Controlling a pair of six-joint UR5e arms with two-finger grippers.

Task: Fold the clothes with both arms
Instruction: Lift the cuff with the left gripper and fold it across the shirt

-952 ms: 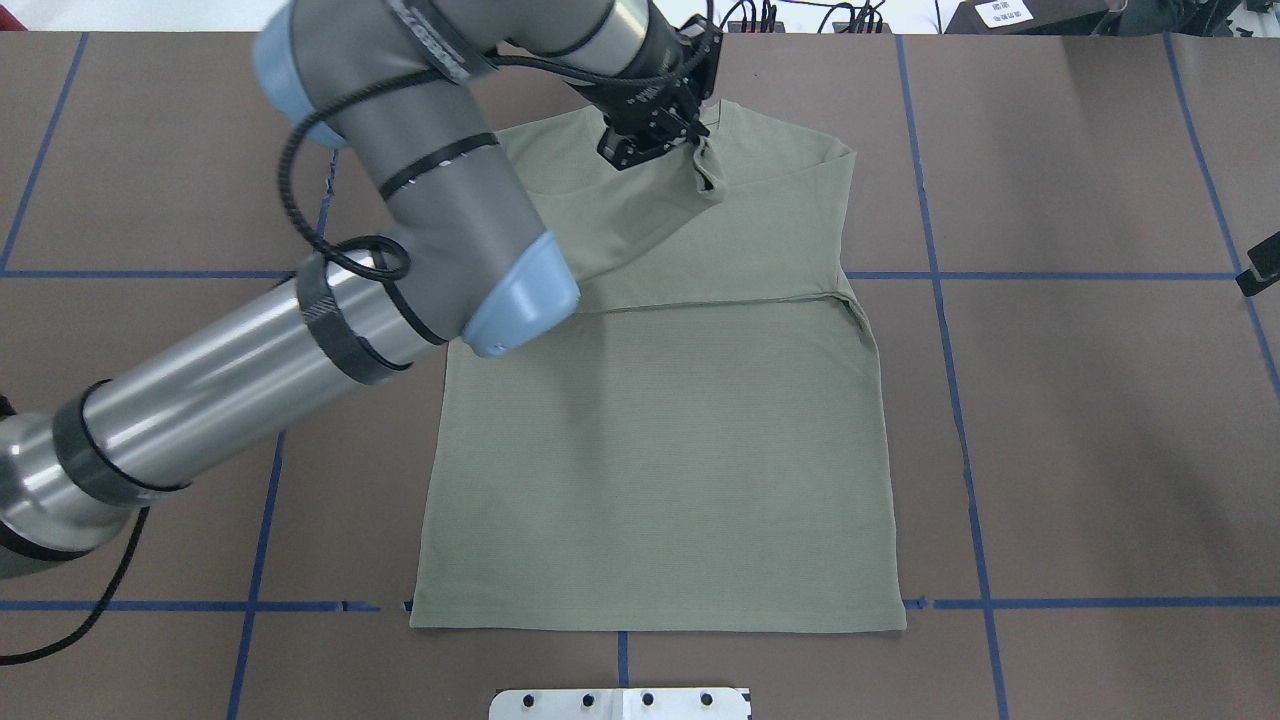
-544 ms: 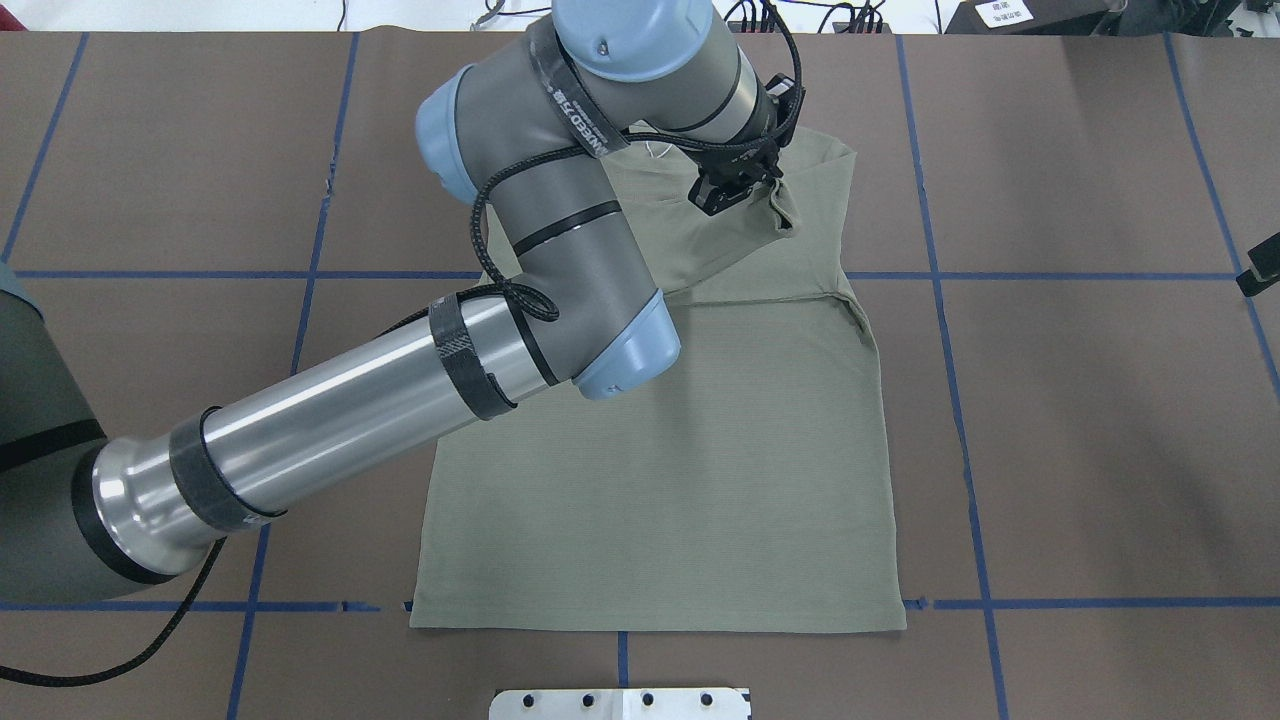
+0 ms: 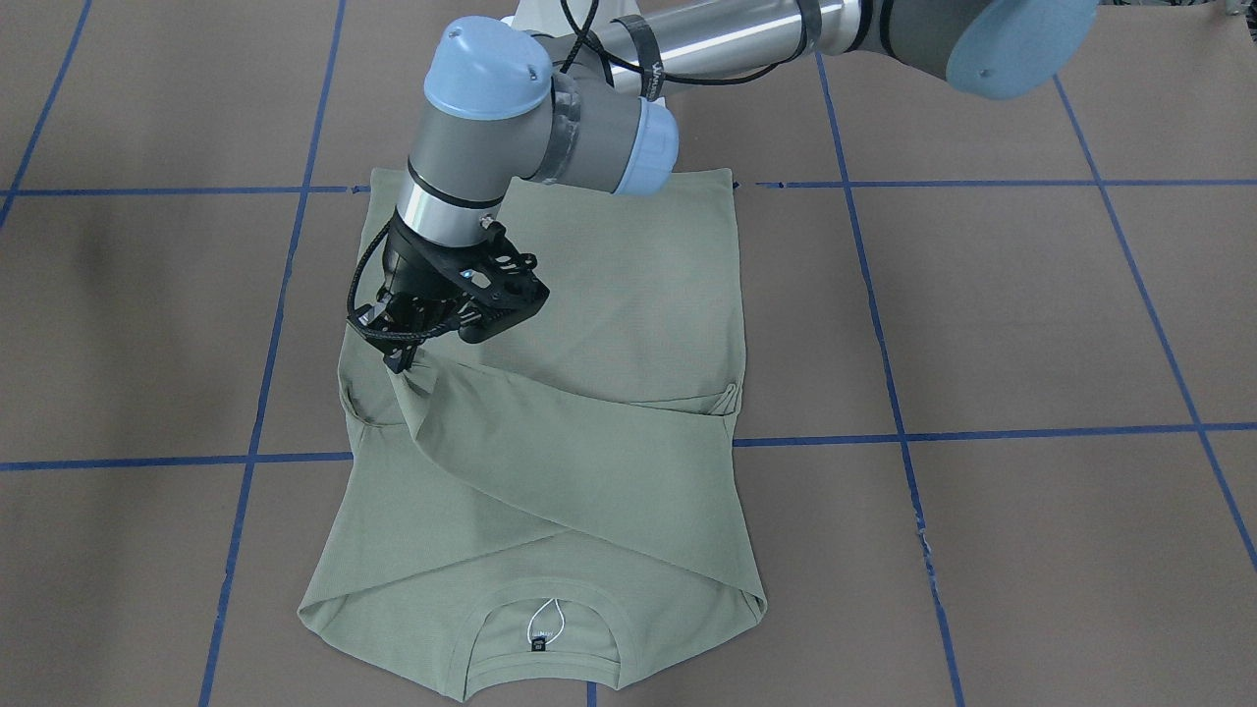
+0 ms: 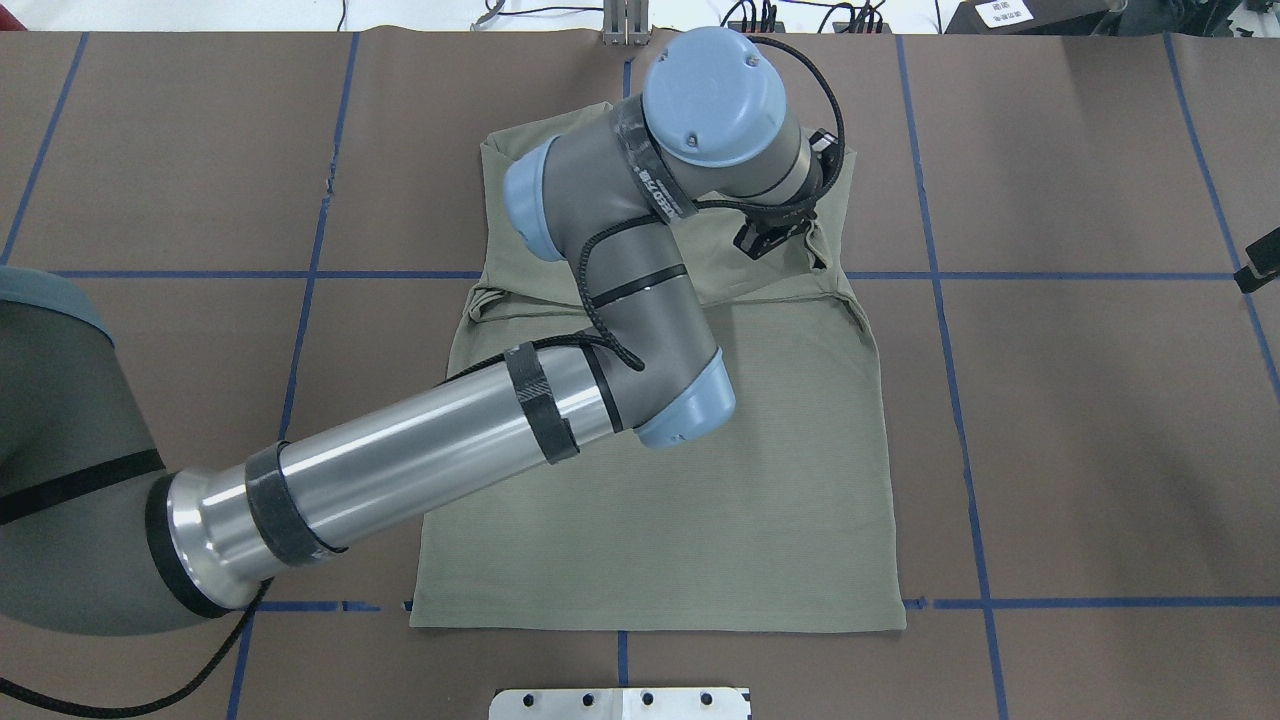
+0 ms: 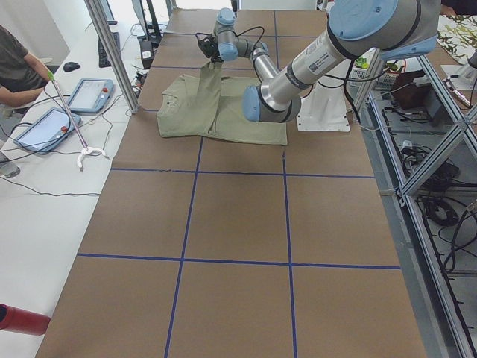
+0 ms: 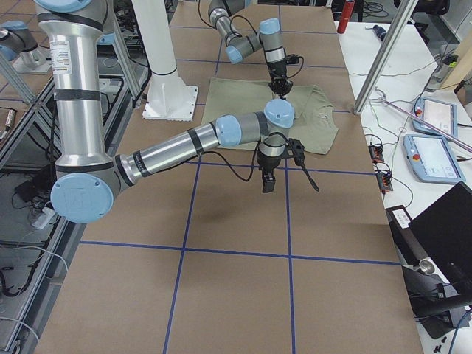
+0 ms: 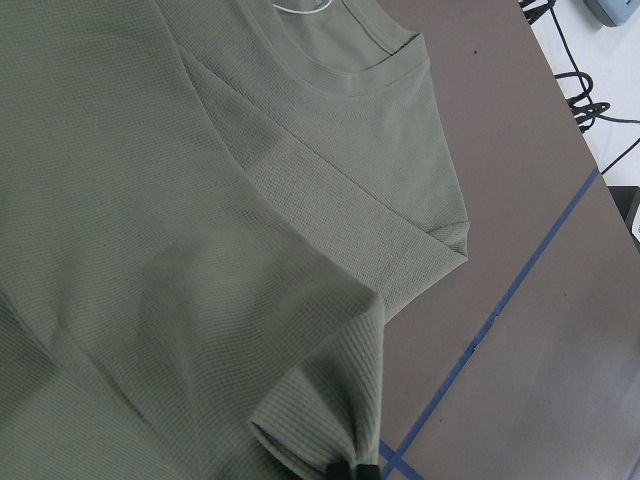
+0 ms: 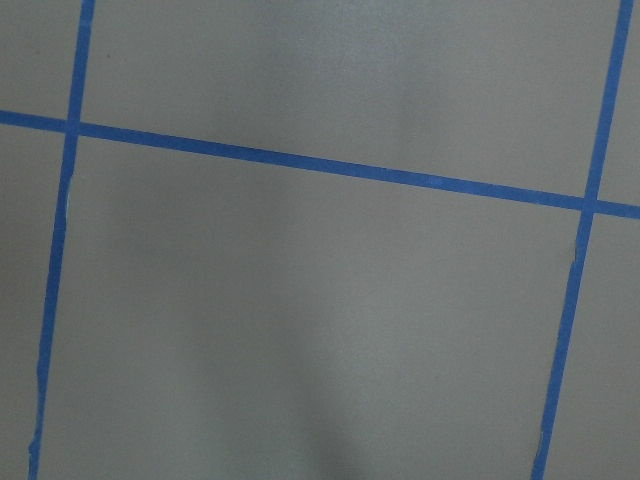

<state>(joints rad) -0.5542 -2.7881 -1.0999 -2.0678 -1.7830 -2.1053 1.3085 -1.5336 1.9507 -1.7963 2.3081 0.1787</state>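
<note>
My left claw (image 3: pixel 401 355) is clamped on the sleeve (image 3: pixel 511 432); overhead, shirt (image 4: pixel 700 500) body lies 7 o'clock. Right claw (image 6: pixel 267 186): can't tell.

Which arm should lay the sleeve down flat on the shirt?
The left one, probably. The left claw is pinched shut on the end of the sleeve, right above the shirt. The right claw hangs over bare table, off to the shirt's side.

Left arm (image 4: pixel 400 470): silver-grey tubes, light blue joint caps, black bands, one with white lettering; black cable looped along it. Black tool (image 3: pixel 401 361). Right arm (image 6: pixel 169 151): same finish, black cable.
</note>
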